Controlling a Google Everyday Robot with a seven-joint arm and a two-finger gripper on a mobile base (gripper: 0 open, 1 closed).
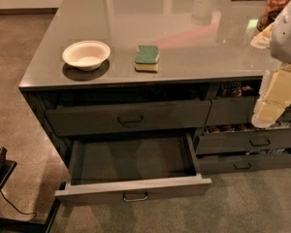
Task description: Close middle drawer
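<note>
Your middle drawer (134,165) stands pulled out below the counter: flat matte-grey front, small loop handle (135,196).
Left, a round cream bowl (86,55) and a green-topped sponge (147,58) sit on the glossy counter (184,28); far right, the blocky pale gripper (274,98) hangs at its edge. Open or closed, you can't tell.

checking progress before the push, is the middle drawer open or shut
Open: the middle drawer is pulled well out, its bare dark inside exposed. The claw hangs at the right, away from it.
</note>
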